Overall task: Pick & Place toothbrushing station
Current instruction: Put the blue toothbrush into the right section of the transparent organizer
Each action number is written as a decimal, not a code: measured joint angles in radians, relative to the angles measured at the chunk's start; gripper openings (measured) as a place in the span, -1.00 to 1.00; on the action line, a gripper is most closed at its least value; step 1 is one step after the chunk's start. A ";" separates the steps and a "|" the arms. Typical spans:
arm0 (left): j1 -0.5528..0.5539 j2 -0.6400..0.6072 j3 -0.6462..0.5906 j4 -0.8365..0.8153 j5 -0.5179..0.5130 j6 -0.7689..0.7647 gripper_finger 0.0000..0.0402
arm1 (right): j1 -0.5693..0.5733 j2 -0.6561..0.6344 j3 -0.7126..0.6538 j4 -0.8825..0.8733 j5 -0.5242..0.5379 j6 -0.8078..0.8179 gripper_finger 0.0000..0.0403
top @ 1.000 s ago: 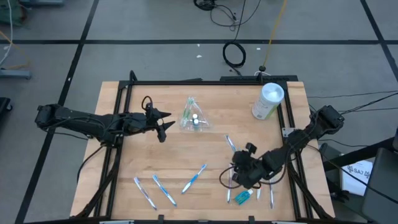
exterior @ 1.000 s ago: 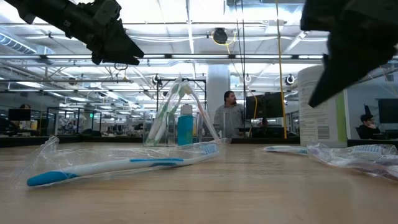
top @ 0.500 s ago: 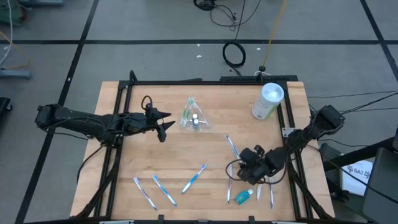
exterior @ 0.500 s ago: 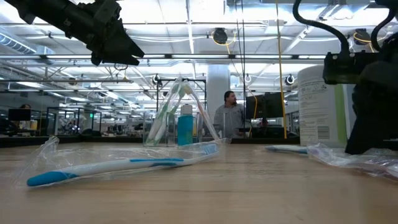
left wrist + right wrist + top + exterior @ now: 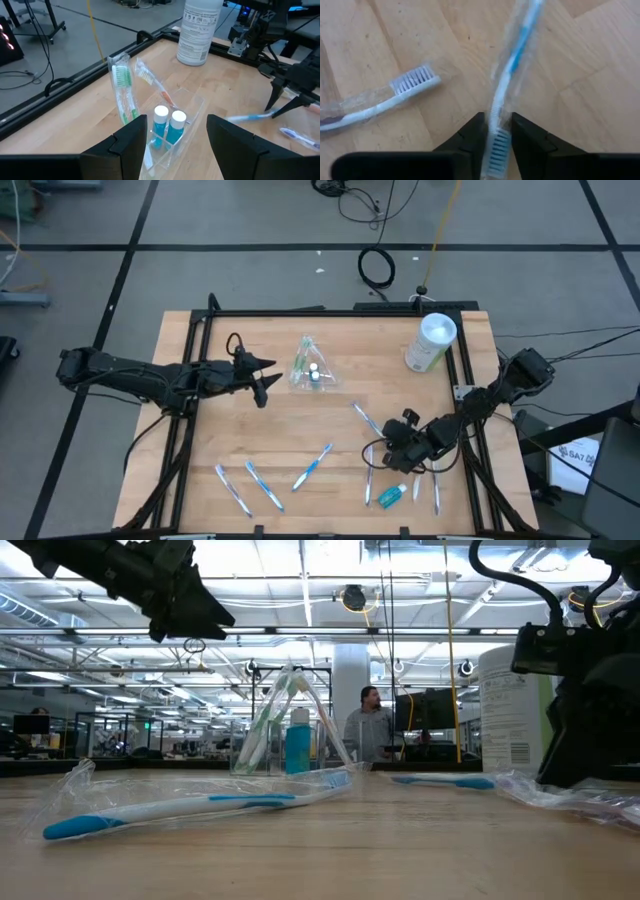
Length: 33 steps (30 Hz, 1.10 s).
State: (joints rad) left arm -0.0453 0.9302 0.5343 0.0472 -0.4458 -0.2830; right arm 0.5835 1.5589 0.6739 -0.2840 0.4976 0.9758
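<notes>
Pinching a wrapped blue-and-white toothbrush (image 5: 507, 75) at its bristle end, the right gripper (image 5: 397, 442) sits low over the table's (image 5: 340, 420) near right part. Left gripper (image 5: 268, 374), fingers spread, hovers just left of the toothbrushing station (image 5: 311, 366), not touching it. Station stands upright at table centre-back, holding toothbrushes and two blue tubes (image 5: 167, 126). White canister (image 5: 431, 343) at back right.
</notes>
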 joint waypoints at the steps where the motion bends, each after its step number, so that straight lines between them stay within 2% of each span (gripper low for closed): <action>1: 0.000 0.000 0.000 0.002 0.000 0.000 0.06 | 0.000 0.000 0.000 0.000 0.001 -0.009 -0.65; 6: 0.000 0.000 0.000 0.010 0.000 0.000 0.06 | 0.000 0.000 0.000 0.019 0.000 -0.097 -0.81; 11: 0.000 0.000 0.000 0.010 0.000 0.015 0.06 | -0.022 0.000 0.022 0.015 -0.006 -0.236 -0.88; 20: 0.000 0.000 0.000 0.010 0.000 0.016 0.06 | -0.121 0.002 0.116 0.013 -0.004 -0.518 -0.85; 29: 0.000 0.000 0.000 0.010 0.000 0.014 0.06 | -0.201 0.000 0.267 -0.011 0.057 -0.928 -0.86; 33: 0.000 0.000 0.000 0.010 0.000 0.013 0.06 | -0.227 0.000 0.340 -0.042 0.060 -1.063 -0.84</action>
State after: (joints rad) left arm -0.0452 0.9302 0.5343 0.0574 -0.4454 -0.2703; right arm 0.3569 1.5589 1.0139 -0.3255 0.5581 -0.0873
